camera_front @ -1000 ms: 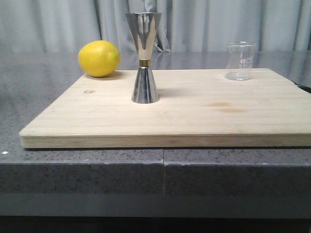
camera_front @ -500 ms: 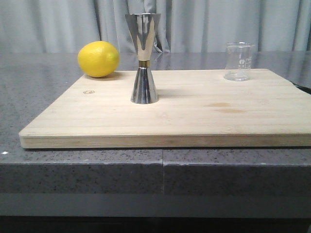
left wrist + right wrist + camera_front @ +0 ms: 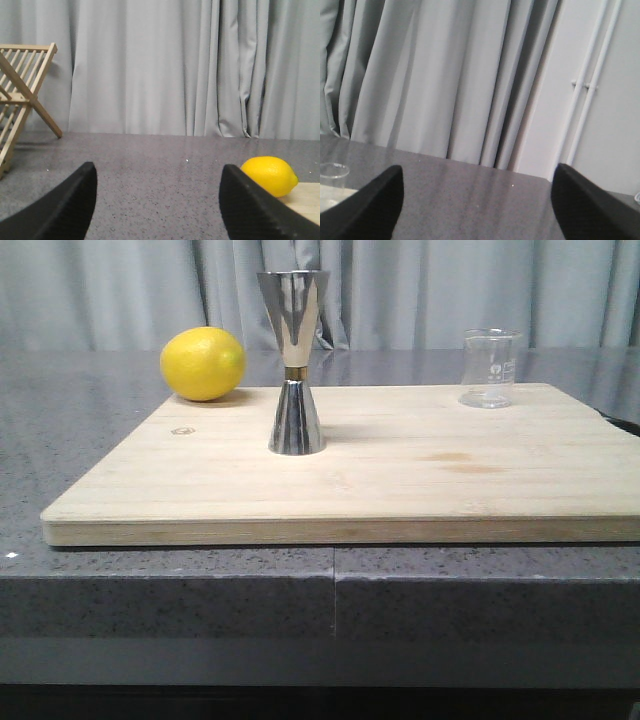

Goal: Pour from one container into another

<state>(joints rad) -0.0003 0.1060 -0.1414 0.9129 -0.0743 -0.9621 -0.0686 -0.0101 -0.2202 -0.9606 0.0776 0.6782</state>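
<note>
Both grippers, left gripper (image 3: pixel 157 200) and right gripper (image 3: pixel 475 200), gape empty, fingertips blurred. Glass beaker (image 3: pixel 489 368) stands at the cutting board's (image 3: pixel 400 490) far right corner; steel jigger (image 3: pixel 295 362) upright mid-board.

You have one clear glass beaker (image 3: pixel 489 368), one shiny steel hourglass jigger (image 3: pixel 295 361), one yellow lemon (image 3: pixel 203 363), one pale wooden board (image 3: pixel 400 480), and one wooden slatted rack (image 3: pixel 22 95).

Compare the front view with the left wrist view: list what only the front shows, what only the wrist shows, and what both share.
Only the front view: the steel jigger and the glass beaker, both upright.

Only the left wrist view: the left gripper, jaws wide apart and holding nothing, and a wooden rack.

Both: the lemon, the wooden board, the grey counter and curtain.
</note>
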